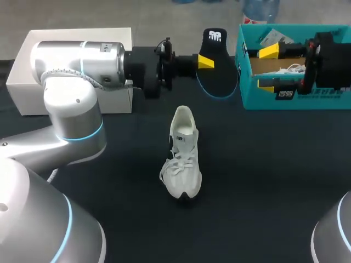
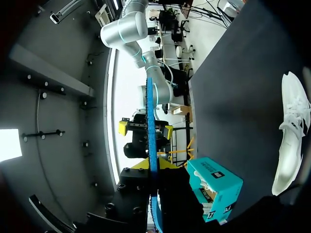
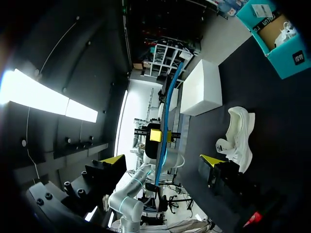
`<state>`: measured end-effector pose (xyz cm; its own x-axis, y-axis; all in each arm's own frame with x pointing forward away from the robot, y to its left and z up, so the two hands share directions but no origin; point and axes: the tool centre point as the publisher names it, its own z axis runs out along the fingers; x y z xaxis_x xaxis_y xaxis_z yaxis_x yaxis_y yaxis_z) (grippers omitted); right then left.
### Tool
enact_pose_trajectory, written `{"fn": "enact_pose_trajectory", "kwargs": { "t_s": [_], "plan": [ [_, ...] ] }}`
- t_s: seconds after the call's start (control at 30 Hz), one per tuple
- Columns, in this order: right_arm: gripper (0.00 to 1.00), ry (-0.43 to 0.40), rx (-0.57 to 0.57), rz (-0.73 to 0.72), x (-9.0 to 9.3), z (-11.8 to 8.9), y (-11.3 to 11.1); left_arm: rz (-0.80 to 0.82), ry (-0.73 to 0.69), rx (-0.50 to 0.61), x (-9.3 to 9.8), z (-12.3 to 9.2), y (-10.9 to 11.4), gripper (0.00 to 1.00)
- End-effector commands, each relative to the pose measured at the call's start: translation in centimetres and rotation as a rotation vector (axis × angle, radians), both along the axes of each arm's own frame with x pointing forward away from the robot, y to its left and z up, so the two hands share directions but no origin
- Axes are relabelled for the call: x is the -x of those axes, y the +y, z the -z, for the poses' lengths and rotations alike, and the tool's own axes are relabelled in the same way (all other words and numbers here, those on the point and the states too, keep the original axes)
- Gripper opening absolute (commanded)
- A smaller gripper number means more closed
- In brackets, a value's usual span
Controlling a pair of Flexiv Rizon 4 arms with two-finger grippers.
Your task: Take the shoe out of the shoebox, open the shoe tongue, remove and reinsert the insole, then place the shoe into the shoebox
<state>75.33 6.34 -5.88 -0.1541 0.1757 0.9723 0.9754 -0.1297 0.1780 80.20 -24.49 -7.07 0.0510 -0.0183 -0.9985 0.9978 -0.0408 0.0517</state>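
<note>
A white shoe (image 1: 182, 156) lies on the black table, toe towards me; it shows too in the left wrist view (image 2: 291, 141) and the right wrist view (image 3: 238, 138). My left gripper (image 1: 206, 61) is shut on a black insole with a blue edge (image 1: 218, 66), held up above the table's far side. That insole (image 2: 151, 126) is held with its broad face towards me between the left gripper's (image 2: 154, 167) fingers. My right gripper (image 1: 267, 69) hangs open in front of the teal shoebox (image 1: 285, 96), facing the insole. Ahead of the open right gripper (image 3: 163, 159) the insole (image 3: 168, 116) is seen edge-on, apart from its fingers.
A white box (image 1: 71, 71) stands at the back left, partly behind my left arm; it also shows beyond the shoe (image 3: 201, 90). The teal shoebox (image 2: 214, 187) (image 3: 277, 39) sits at the back right with white paper inside.
</note>
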Motion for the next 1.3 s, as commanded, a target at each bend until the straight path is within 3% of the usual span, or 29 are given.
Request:
{"fn": "enact_pose_trajectory", "kwargs": {
  "t_s": [0.03,0.17,0.23,0.27,0.4,0.53,0.73,1.17,1.3],
  "plan": [
    [1.0,0.001,0.001,0.002,0.0,0.0,0.1,-0.002,-0.001,0.001,0.1,0.0,0.0,0.0],
    [1.0,0.001,0.001,0.002,0.0,0.0,0.1,-0.002,-0.001,0.001,0.1,0.0,0.0,0.0],
    [1.0,0.001,0.001,0.002,0.0,0.0,0.1,-0.041,0.176,-0.04,0.2,-0.6,-0.1,0.0],
    [1.0,0.001,0.001,0.002,0.0,0.0,0.1,-0.07,0.358,-0.069,0.2,-1.0,0.0,0.0],
    [1.0,0.001,0.001,0.002,0.0,0.0,0.1,-0.097,0.591,-0.093,0.1,-1.0,0.5,0.0],
    [1.0,0.001,0.001,0.002,0.0,0.0,0.1,-0.162,0.853,-0.193,0.4,-1.1,1.0,0.0],
    [1.0,0.001,0.001,0.002,0.0,0.0,0.1,-0.135,1.207,-0.257,0.8,-1.0,1.8,0.0],
    [1.0,0.001,0.001,0.002,0.0,0.0,0.1,0.07,1.93,-0.187,1.1,-1.4,2.4,0.0],
    [1.0,0.001,0.001,0.002,0.0,0.0,0.1,0.113,2.08,-0.183,1.2,-1.6,2.4,0.0]
  ]
}}
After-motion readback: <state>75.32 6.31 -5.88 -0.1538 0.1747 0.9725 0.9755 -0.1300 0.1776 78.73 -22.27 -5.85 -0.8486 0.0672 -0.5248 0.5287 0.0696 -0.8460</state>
